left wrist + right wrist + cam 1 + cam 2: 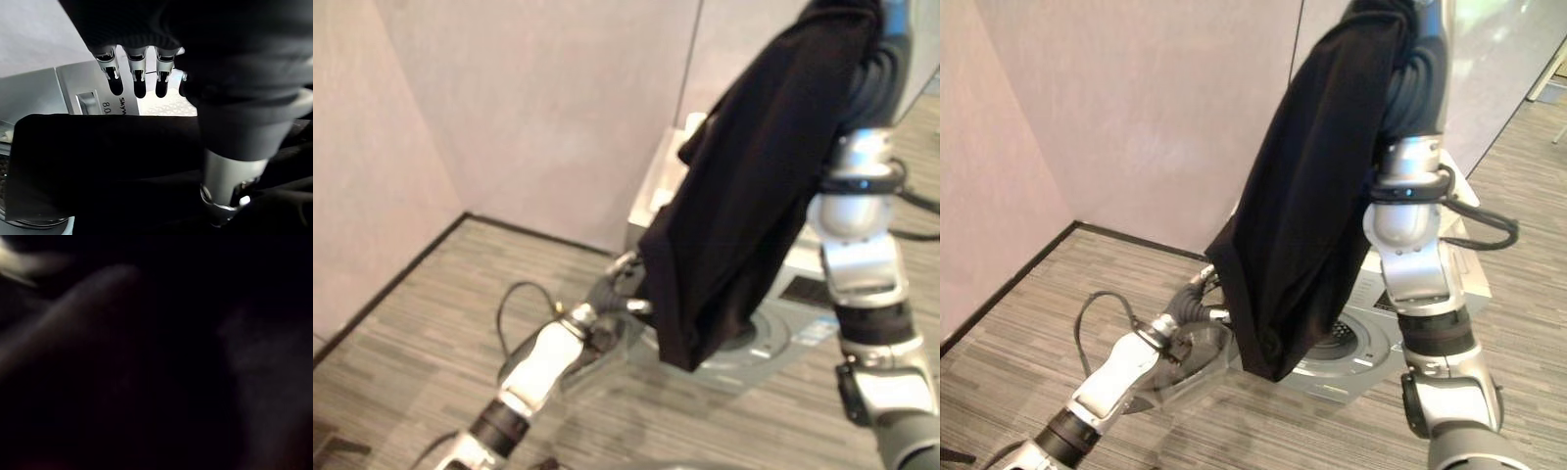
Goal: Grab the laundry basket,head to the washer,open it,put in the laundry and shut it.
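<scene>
The right hand is buried in the black cloth [1312,196] it carries high over the washer [783,333], so whether its fingers are clamped cannot be told. The left hand [137,73] reaches low by the open door [1195,357], fingers straight and holding nothing. Judging from this, the washer is reached and opened; dropping the cloth into the drum [1337,338] and shutting remain.

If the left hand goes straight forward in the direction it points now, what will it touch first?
Probably the black garment hanging just ahead of the left hand, with the washer front close behind it. Depth is unclear, so the fingers may already be touching the cloth.
</scene>
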